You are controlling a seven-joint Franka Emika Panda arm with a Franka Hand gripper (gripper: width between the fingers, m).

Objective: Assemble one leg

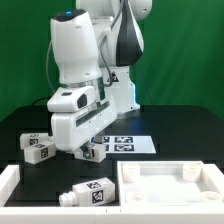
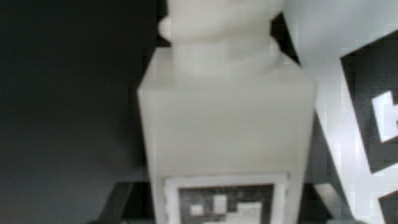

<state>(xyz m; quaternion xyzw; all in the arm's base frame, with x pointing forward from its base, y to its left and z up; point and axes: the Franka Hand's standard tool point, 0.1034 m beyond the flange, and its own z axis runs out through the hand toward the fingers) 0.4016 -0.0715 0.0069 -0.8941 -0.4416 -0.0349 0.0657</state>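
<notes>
leg in hand: a small chunky white plastic leg with a black-and-white square tag. it lies low over the black table, at the edge of the thin flat white marker board.
pincer: the white two-finger gripper is down at table height around this leg. in the wrist view the dark fingers sit snug against both flanks of the tagged end with no gap showing, so i judge it closed on the leg, though that view is blurred.
shape: square, flat-sided body, narrowing to a rounded stub at the far end.
weight and stiffness: probably light, rigid moulded plastic. it should not bend or crush under the jaws.
surface: smooth and likely a bit slippery. the flat sides give the pads good purchase, the rounded stub would not.
where to hold: across two opposite flat faces near the tagged end, leaving the stub free for mating.
risk: an off-centre grip could let it twist as it is lifted.
other legs: two similar white pegs lie toward the exterior view's left, another lies near the front.
target part: the large white tray-like plastic part sits front, on the exterior view's right, well apart from the gripper.
</notes>
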